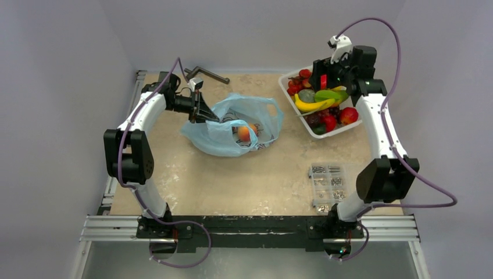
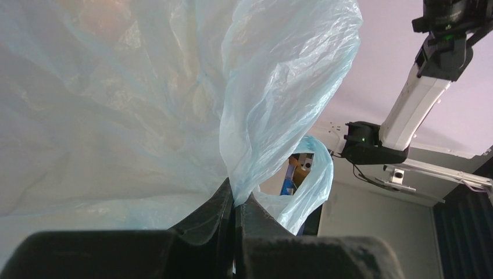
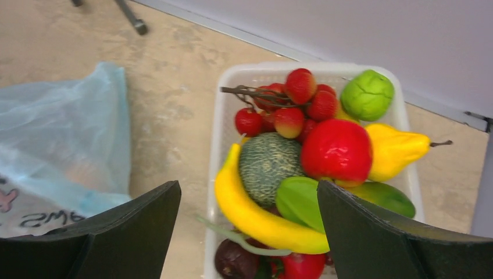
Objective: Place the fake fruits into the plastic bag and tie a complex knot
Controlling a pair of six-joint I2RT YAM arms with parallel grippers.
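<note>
1. Where the arm bases are bolted, a clear box of screws [image 1: 328,187] is seen on the table [image 1: 232,186], just beside the right base.
2. Farther in, the plastic bag [image 1: 216,141] is spread at mid-table with one red-orange fruit [image 1: 245,133] inside. Its left rim is pinched by the left gripper [image 2: 234,197], jaws clenched on the film.
3. Beyond, at far right, the right gripper [image 3: 247,189] is held wide and empty above the white tray [image 1: 314,133]. The remaining fake fruits [image 3: 336,152] are piled there, including a banana [image 3: 244,215].
4. A metal crank [image 1: 206,72] is seen at the far edge.
</note>
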